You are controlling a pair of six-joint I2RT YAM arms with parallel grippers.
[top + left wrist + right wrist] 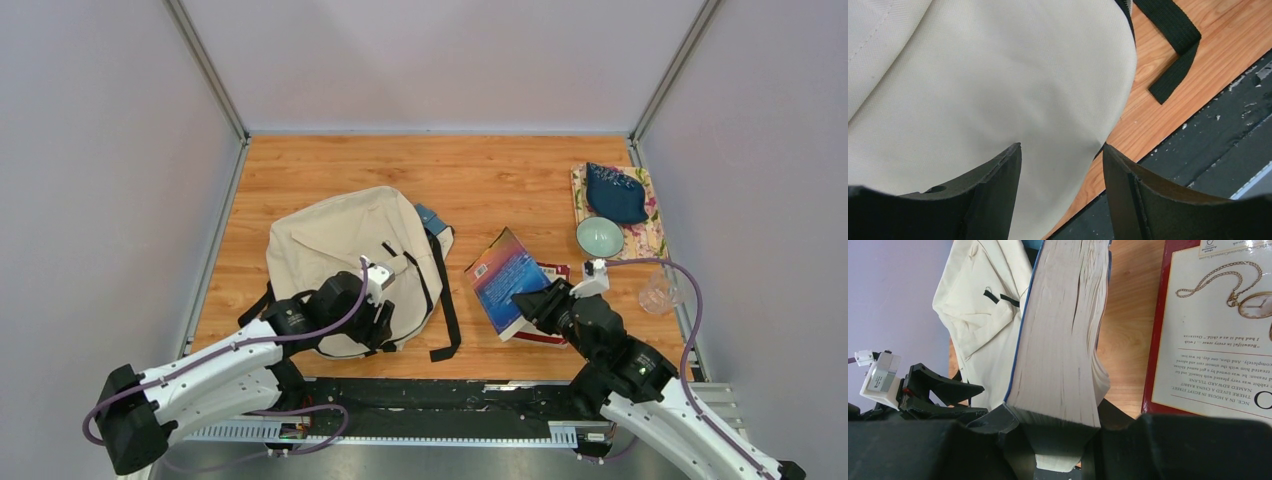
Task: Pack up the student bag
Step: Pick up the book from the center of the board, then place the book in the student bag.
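The student bag (340, 245), beige canvas with black straps, lies flat on the left half of the wooden table. My left gripper (383, 325) hovers over the bag's near right corner, open, with the bag's edge, bare wood and a bit of the black rail showing below the gap of the left gripper (1062, 146). My right gripper (535, 300) is shut on a thick blue-covered book (503, 278), lifted and tilted right of the bag. In the right wrist view the book's page edge (1063, 330) runs up from the right gripper (1058, 420), and the bag (978, 315) lies beyond.
A red book (1213, 330) lies on the table under the held one. A black strap (1173, 55) trails off the bag toward the black front rail (450, 395). At the far right sit a teal bowl (599, 237), a dark blue pouch (616, 193) on a floral mat (652, 238), and a clear cup (658, 292).
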